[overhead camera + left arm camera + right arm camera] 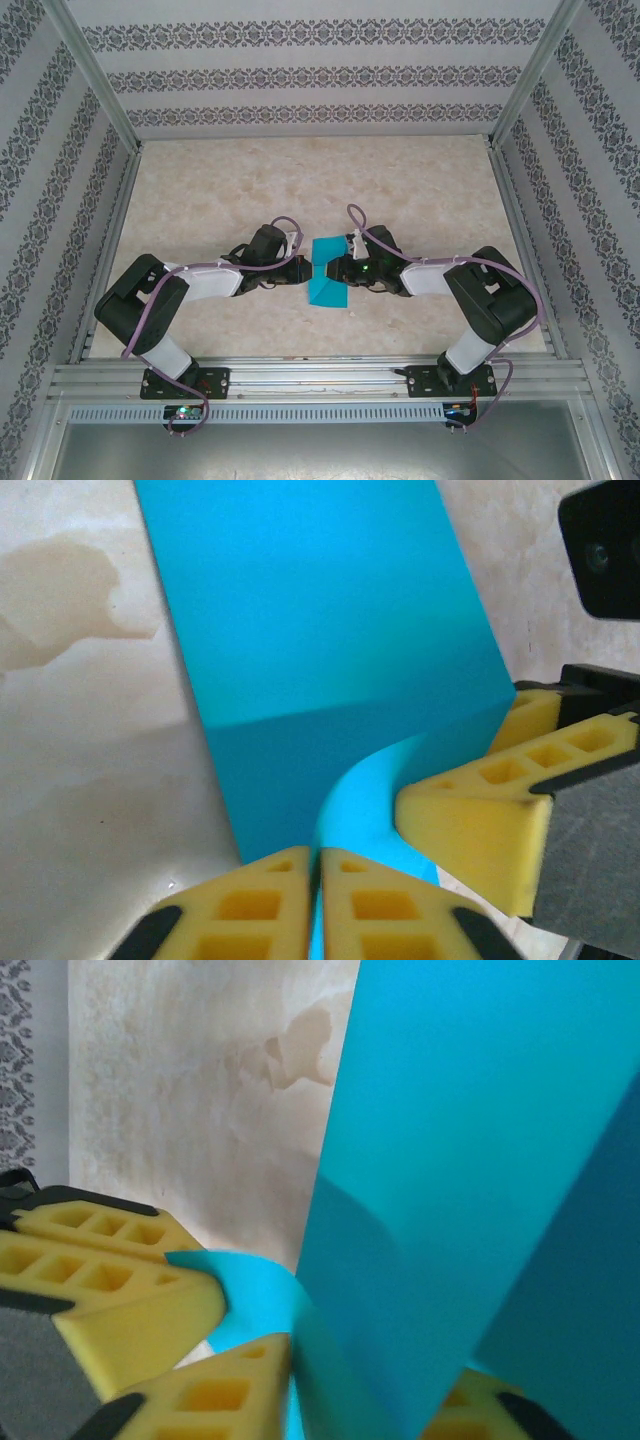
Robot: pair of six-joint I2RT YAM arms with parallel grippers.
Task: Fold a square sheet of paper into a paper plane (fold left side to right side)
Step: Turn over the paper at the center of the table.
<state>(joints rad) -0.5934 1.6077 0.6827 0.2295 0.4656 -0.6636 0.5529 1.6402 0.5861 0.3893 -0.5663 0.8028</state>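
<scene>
The square sheet of paper (327,285) sits around the middle of the table (200,200), a little toward the near edge, with the two grippers meeting on it from either side. From above, its long axis runs from the far edge toward the near edge. A darker part lies on the far side and a lighter part with a diagonal edge lies on the near side. The left wrist camera shows the sheet (320,630) rising off the tabletop, with a crease across it and a curled edge below. The left gripper (305,268) comes in from the left, and its yellow pads (250,910) are pressed together on the curled edge. The right gripper (335,270) comes in from the right. Its fingers (470,830) touch the same edge just beside the left pair, but from its own wrist the paper (470,1140) covers the gap between its pads (225,1390), so it is not clear whether they are clamped. A tan blotch (60,600) marks the marbled surface to one side of the sheet. Purple cables (285,225) loop over both wrists, a metal rail (320,375) runs along the near edge, and patterned walls (320,80) close in the other three sides.
</scene>
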